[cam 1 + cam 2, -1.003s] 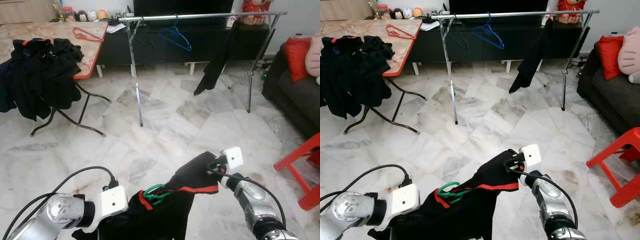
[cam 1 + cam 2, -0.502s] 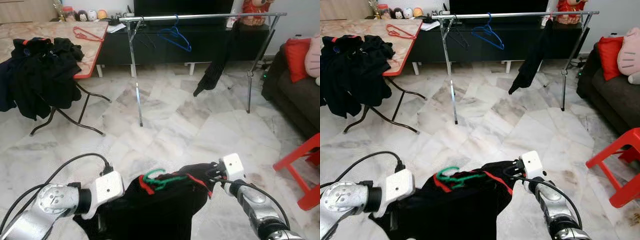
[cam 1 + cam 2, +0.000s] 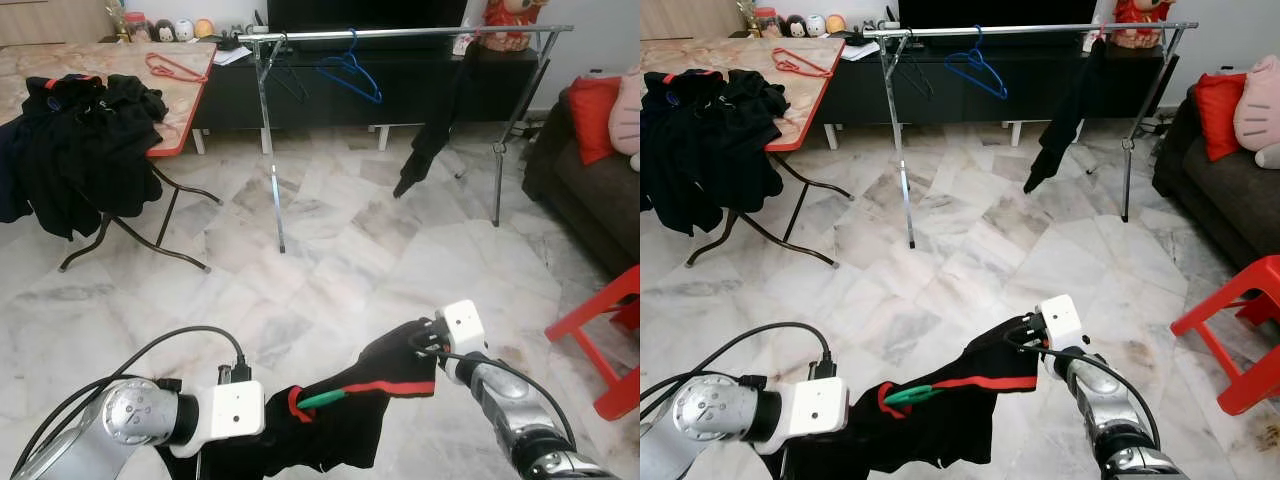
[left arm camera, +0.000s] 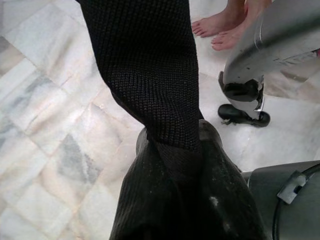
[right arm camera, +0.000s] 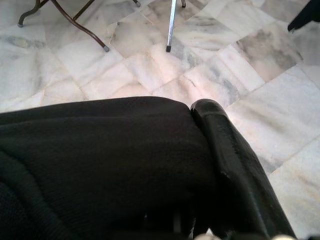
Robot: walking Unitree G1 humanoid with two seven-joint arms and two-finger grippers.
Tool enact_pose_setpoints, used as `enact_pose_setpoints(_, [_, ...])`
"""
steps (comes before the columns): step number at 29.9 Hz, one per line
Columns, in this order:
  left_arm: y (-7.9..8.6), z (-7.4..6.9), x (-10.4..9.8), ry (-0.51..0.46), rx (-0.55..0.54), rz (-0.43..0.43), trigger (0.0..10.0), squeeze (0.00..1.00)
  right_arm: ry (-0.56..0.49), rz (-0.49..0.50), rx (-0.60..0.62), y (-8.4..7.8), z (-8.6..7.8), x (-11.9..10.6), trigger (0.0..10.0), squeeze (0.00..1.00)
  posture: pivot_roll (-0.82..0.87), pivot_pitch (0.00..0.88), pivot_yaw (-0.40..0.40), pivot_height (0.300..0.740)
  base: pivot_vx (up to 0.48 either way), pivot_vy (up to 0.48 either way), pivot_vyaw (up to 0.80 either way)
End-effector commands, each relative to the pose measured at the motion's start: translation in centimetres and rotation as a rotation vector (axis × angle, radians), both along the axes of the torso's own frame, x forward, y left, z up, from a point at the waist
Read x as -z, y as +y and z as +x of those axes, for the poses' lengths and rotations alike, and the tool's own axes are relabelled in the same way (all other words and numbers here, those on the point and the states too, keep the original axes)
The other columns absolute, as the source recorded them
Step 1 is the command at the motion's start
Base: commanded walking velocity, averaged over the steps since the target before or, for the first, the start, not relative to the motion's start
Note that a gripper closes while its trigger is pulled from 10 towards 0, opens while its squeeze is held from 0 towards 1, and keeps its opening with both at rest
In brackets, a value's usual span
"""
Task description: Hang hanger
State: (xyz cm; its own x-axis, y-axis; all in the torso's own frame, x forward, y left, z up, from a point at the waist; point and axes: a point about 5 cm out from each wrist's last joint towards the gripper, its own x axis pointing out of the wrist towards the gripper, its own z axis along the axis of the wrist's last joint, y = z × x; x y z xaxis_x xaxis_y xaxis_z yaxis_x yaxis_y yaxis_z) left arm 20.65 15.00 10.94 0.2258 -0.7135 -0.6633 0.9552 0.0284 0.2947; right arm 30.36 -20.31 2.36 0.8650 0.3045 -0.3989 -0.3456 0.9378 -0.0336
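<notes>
A black garment [image 3: 385, 372] with red trim hangs stretched low in front of me between both grippers. A green hanger [image 3: 322, 399] pokes out of its red collar. My left gripper [image 4: 175, 145] is shut on the cloth at the collar end, its fingers wrapped in fabric. My right gripper [image 3: 418, 340] is shut on the other end, and one black finger [image 5: 222, 150] lies over the cloth. Across the room stands a silver clothes rack [image 3: 400, 33] with a blue hanger [image 3: 350, 72] and a hanging black garment [image 3: 432, 130].
A folding table [image 3: 185, 95] at the left holds a pile of black clothes [image 3: 85, 140] and a red hanger [image 3: 172, 68]. A dark sofa [image 3: 590, 180] and a red stool [image 3: 610, 330] stand at the right. A person's bare feet [image 4: 225, 30] are behind me.
The garment, bunched up between the grippers half a second ago, is now pulled out flat and lower. The green hanger's hook no longer stands above the collar. The left gripper shifted right.
</notes>
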Motion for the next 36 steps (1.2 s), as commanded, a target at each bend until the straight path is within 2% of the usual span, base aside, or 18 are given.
enact_pose_setpoints(1, [0.2,0.0,0.4,-0.018,0.028,0.064,10.0,0.0,-0.016,0.004,0.031,-0.6,0.4,-0.5,0.0,0.0,0.01,0.0,-0.046,0.716,0.0,0.0,0.0])
enact_pose_setpoints(3, [0.6,0.3,0.9,-0.07,0.044,0.137,10.0,0.0,-0.021,0.027,0.049,-0.5,0.6,-0.7,0.0,0.0,0.01,0.0,-0.046,0.716,0.0,0.0,0.0])
enact_pose_setpoints(4, [0.6,0.3,0.9,-0.07,0.044,0.137,10.0,0.0,-0.021,0.027,0.049,-0.5,0.6,-0.7,0.0,0.0,0.01,0.0,-0.046,0.716,0.0,0.0,0.0])
enact_pose_setpoints(6, [0.7,1.7,1.3,-0.191,-0.014,0.186,10.0,0.0,-0.021,0.059,0.071,-0.4,0.8,-0.8,0.0,0.0,0.01,0.0,-0.046,0.716,0.0,0.0,0.0])
enact_pose_setpoints(7, [0.7,1.7,1.3,-0.191,-0.014,0.186,10.0,0.0,-0.021,0.059,0.071,-0.4,0.8,-0.8,0.0,0.0,0.01,0.0,-0.046,0.716,0.0,0.0,0.0])
enact_pose_setpoints(10, [0.5,3.6,0.8,-0.371,-0.089,0.205,10.0,0.0,-0.024,0.097,0.1,-0.4,1.1,-1.0,0.0,0.0,0.01,0.0,-0.042,0.716,0.0,0.0,0.0])
enact_pose_setpoints(11, [0.3,4.5,0.3,-0.464,-0.12,0.203,10.0,0.0,-0.024,0.123,0.118,-0.4,1.2,-1.2,0.0,0.0,0.01,0.0,-0.042,0.716,0.0,0.0,0.0])
enact_pose_setpoints(15, [-0.3,4.6,-0.1,-0.485,-0.132,0.136,10.0,0.0,-0.024,0.148,0.14,-0.4,1.4,-1.3,0.0,0.0,0.01,0.0,-0.042,0.716,0.0,0.0,0.0])
enact_pose_setpoints(18, [-1.0,3.7,-0.6,-0.465,-0.042,0.057,10.0,0.0,-0.002,0.135,0.162,-0.7,1.3,-1.1,0.0,0.0,0.02,0.0,-0.044,0.716,0.0,0.0,0.0])
enact_pose_setpoints(19, [-1.0,3.7,-0.6,-0.465,-0.042,0.057,10.0,0.0,-0.002,0.135,0.162,-0.7,1.3,-1.1,0.0,0.0,0.02,0.0,-0.044,0.716,0.0,0.0,0.0])
enact_pose_setpoints(20, [-1.3,3.1,-0.7,-0.437,-0.004,0.017,10.0,0.0,0.008,0.123,0.172,-1.0,1.2,-0.9,0.0,0.0,0.02,0.0,-0.044,0.716,0.0,0.0,0.0])
enact_pose_setpoints(25, [-1.8,1.8,-1.0,-0.434,0.113,-0.016,10.0,0.0,0.024,0.151,0.21,-1.3,1.1,-0.8,0.0,0.0,0.02,0.0,-0.045,0.716,0.0,0.0,0.0])
enact_pose_setpoints(29, [-2.1,1.6,-1.4,-0.453,0.131,-0.054,10.0,0.0,0.03,0.147,0.211,-1.4,1.1,-0.7,0.0,0.0,0.02,0.0,-0.044,0.716,0.0,0.0,0.0])
enact_pose_setpoints(30, [-2.4,1.7,-2.2,-0.48,0.14,-0.106,10.0,0.0,0.048,0.15,0.223,-1.4,0.9,-0.5,0.0,0.0,0.02,0.0,-0.044,0.716,0.0,0.0,0.0])
enact_pose_setpoints(31, [-2.4,1.7,-2.2,-0.48,0.14,-0.106,10.0,0.0,0.048,0.15,0.223,-1.4,0.9,-0.5,0.0,0.0,0.02,0.0,-0.044,0.716,0.0,0.0,0.0])
enact_pose_setpoints(33, [-3.0,1.8,-3.2,-0.494,0.124,-0.19,10.0,0.0,0.072,0.14,0.23,-1.5,0.5,0.0,0.0,0.0,0.02,0.0,-0.047,0.716,0.0,0.0,0.0])
enact_pose_setpoints(36, [-3.2,1.9,-3.8,-0.488,0.102,-0.244,10.0,0.0,0.088,0.129,0.224,-1.5,0.2,0.4,0.0,0.0,0.02,0.0,-0.049,0.716,0.0,0.0,0.0])
